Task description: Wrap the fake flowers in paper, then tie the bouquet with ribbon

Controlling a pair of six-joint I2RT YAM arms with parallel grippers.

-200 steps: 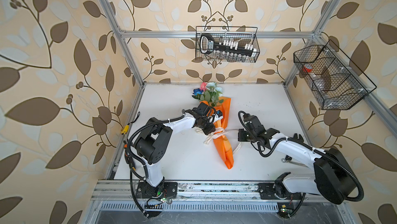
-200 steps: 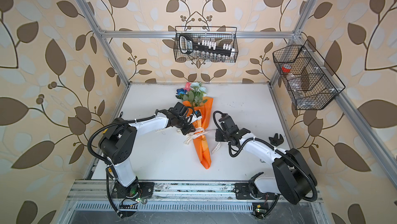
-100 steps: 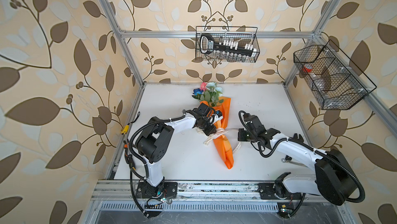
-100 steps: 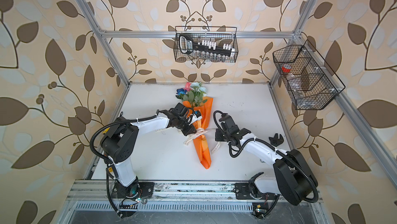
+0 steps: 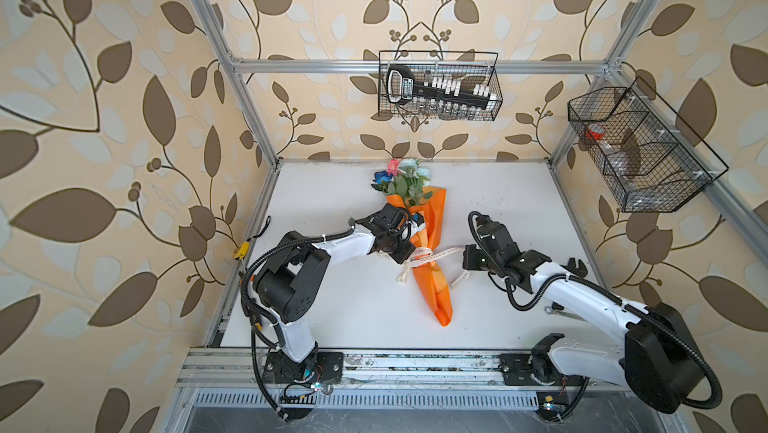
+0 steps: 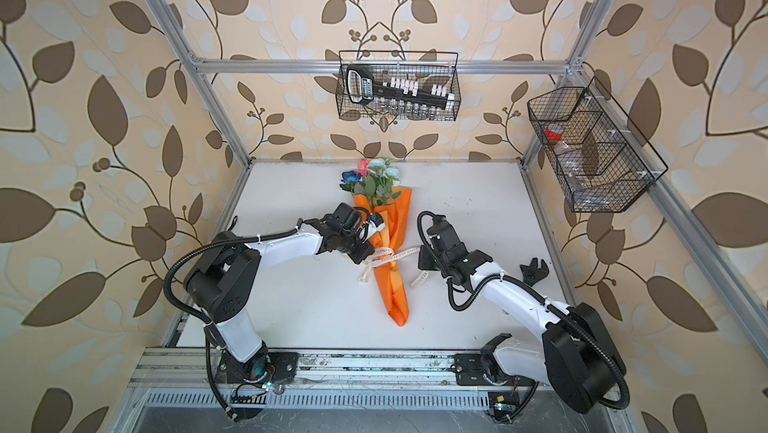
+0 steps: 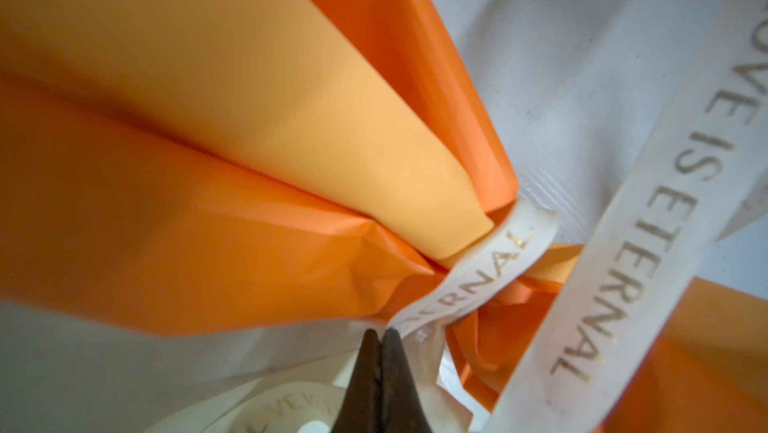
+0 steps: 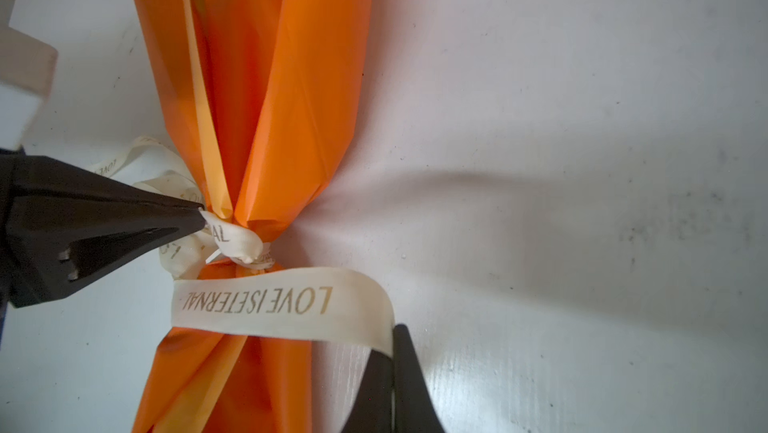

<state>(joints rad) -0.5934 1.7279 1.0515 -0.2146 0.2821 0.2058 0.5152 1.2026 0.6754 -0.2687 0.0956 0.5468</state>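
Your bouquet point(image 5: 432, 285) lies central on the table point(image 5: 332, 306), blooms toward 12 o'clock. The ribbon point(image 5: 432, 253) already cinches it in one knot point(image 8: 245, 248). At the knot's 9 o'clock your left gripper point(image 7: 380, 337) pinches a strand. At 3 o'clock your right gripper point(image 8: 395, 339) clamps the tail. Tightening and a bow seem left.

Two white-and-black arms reach in low toward each other from opposite sides, elbows bent. The left gripper point(image 7: 380, 339) is closed, jaws pressed together, its tip against the ribbon point(image 8: 266, 306). The right gripper point(image 8: 394, 337) is closed too, pinching a strand of that ribbon.
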